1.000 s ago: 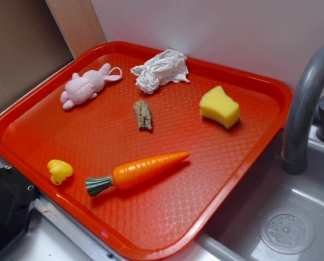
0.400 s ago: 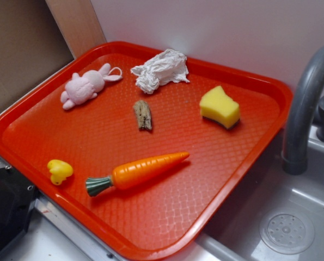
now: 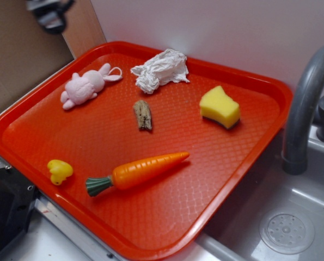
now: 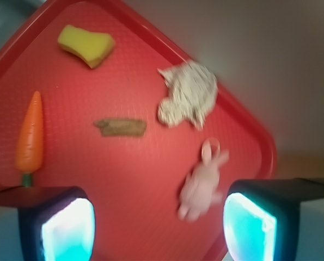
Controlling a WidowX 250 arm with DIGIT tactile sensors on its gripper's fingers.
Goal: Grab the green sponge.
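Tool (image 4: pixel 159 228): two pads with glowing cyan faces at bottom of wrist view, spread wide, nothing between them. Seen in exterior view only as blurred dark shape at upper left corner (image 3: pixel 48 13), high above and outside red tray (image 3: pixel 36 117), beyond its far left rim.

Step in hand: approach, at its very start. No contact with anything; tool well apart from target.

Green sponge (image 3: pixel 220 107): lying on tray near far right corner, close to right rim, apart from every other item. Yellow foam block, curved waisted sides, broad yellow face up; thin dark layer visible along lower edge against tray surface. In wrist view (image 4: pixel 86 45) placed at top left, far from pads. Judged soft and compressible, light, likely to give under squeeze.

Next move, judged: travel across tray toward right corner, centre open pads over sponge, align across narrow waisted sides, descend, then close. Path passing over other contents, so height worth keeping until above target.

Other tray contents: pink plush bunny (image 3: pixel 87 86) near left rim; crumpled white cloth (image 3: pixel 160 69) at far edge; brown wood-like piece (image 3: pixel 143 115) at centre; toy carrot (image 3: pixel 137 172) toward near side; small yellow rubber duck (image 3: pixel 59 171) at near left, not to be confused with target.

Surroundings: grey faucet (image 3: pixel 307 106) and sink basin (image 3: pixel 284 217) to right of tray.
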